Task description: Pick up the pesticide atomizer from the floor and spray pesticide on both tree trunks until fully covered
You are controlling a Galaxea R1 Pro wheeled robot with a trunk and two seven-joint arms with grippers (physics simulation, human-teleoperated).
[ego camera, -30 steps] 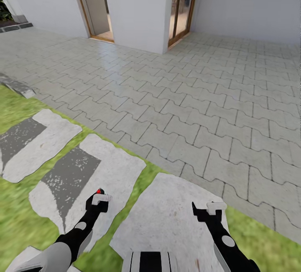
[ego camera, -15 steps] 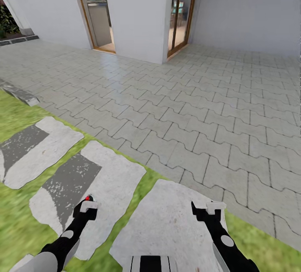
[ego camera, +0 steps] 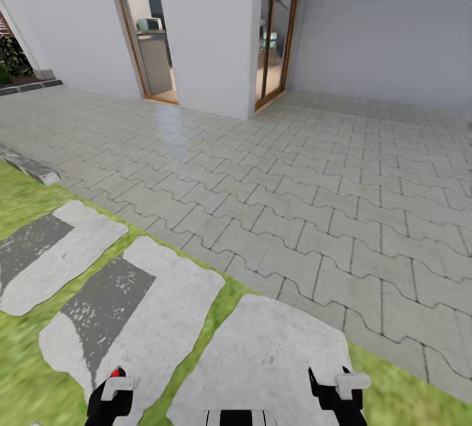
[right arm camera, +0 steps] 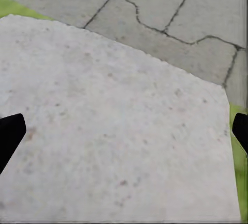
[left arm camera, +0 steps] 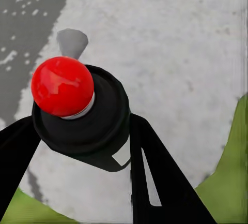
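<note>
Grey paving blocks [ego camera: 314, 177] ran up to a white house wall [ego camera: 210, 26]. No trees showed. The left hand [left arm camera: 82, 146] gripped the small dark spray bottle with its red top [left arm camera: 63, 86]. The right hand [right arm camera: 124, 131] was wide open, holding nothing. I think the robot next needed to turn and find a trunk.

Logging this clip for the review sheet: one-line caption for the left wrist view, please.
Left gripper shut on the pesticide atomizer, its red top up, above a pale stepping stone edged by grass.
</note>
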